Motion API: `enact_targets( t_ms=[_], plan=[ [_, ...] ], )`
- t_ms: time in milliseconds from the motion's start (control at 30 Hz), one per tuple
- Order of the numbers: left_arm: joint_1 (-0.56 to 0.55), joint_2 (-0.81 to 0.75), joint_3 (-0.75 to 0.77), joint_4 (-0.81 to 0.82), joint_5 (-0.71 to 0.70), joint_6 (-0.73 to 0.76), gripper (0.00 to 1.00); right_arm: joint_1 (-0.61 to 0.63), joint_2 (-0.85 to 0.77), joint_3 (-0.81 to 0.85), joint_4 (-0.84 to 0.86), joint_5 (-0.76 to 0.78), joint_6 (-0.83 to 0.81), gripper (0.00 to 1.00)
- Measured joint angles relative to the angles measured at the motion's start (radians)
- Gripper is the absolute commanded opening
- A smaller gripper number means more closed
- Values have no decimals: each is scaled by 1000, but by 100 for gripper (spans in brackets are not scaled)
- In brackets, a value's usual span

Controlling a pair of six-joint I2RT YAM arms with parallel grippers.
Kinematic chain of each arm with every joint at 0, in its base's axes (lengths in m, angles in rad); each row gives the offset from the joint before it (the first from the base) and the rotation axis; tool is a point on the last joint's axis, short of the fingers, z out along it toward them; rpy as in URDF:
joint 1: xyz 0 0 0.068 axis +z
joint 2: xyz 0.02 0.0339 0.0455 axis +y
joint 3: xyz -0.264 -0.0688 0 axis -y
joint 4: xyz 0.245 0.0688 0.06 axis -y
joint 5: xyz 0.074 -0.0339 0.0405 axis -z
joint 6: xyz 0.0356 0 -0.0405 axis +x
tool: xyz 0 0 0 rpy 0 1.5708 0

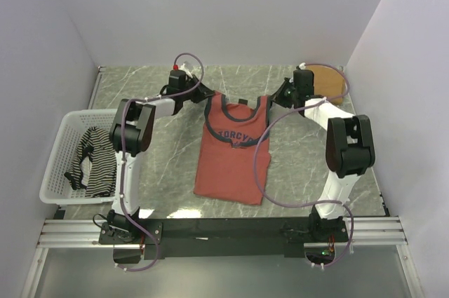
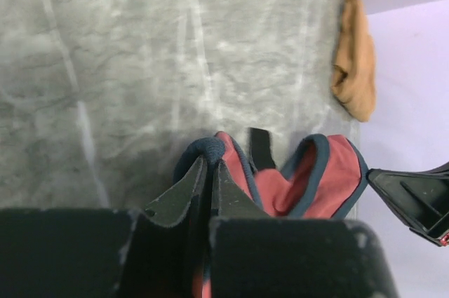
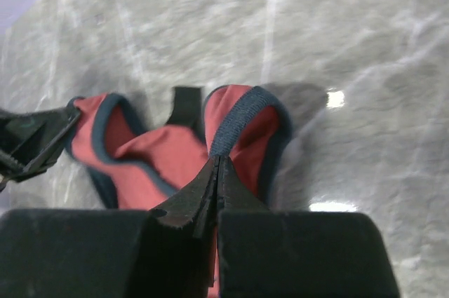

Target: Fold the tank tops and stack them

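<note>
Rust-red tank top [image 1: 231, 158], dark trim, chest print: lies face up and spread full length at the centre of the grey marble-pattern table [image 1: 140, 80], hem toward the arms, shoulder straps at the far end. Not folded.

Left gripper [image 2: 209, 166]: jaws pinched together on the top's left shoulder strap, the dark binding bunched at the fingertips.

Right gripper [image 3: 217, 163]: jaws clamped on the other shoulder strap, cloth rising in a loop just ahead of them. Both straps are lifted slightly off the table; the body of the garment rests flat.

Tan-brown tank top [image 1: 326, 80]: a compact bundle in the far right corner, well apart from the red one. It appears already folded and set as the base of the stack.

Black-and-white striped tank top [image 1: 95, 161]: crumpled inside the white mesh basket [image 1: 59, 130] at the left edge. Untouched.

Progress, as judged: about one garment of three finished. Remaining: fold the red top, place it on the tan one, then fetch, fold and stack the striped one.
</note>
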State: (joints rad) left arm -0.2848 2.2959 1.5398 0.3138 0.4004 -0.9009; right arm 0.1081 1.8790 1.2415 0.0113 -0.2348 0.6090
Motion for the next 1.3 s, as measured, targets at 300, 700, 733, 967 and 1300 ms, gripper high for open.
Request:
enact_targets(
  t_ms=[300,700,733,967,1300],
  plan=[
    [1,-205,-201,230,36,89,4,80,-195,-125,89,-1,-85,0],
    [0,-134,20,44,-91,179,53,89,-100,-7,41,80,-124,52],
    [0,-111,54,9,-117,179,53,83,-71,16,19,86,-119,52],
    [11,-93,42,-214,-290,130,50,61,12,70,-168,165,-63,51],
    [14,-4,246,-436,-320,130,45,35,186,288,-314,193,-3,45]
  ],
)
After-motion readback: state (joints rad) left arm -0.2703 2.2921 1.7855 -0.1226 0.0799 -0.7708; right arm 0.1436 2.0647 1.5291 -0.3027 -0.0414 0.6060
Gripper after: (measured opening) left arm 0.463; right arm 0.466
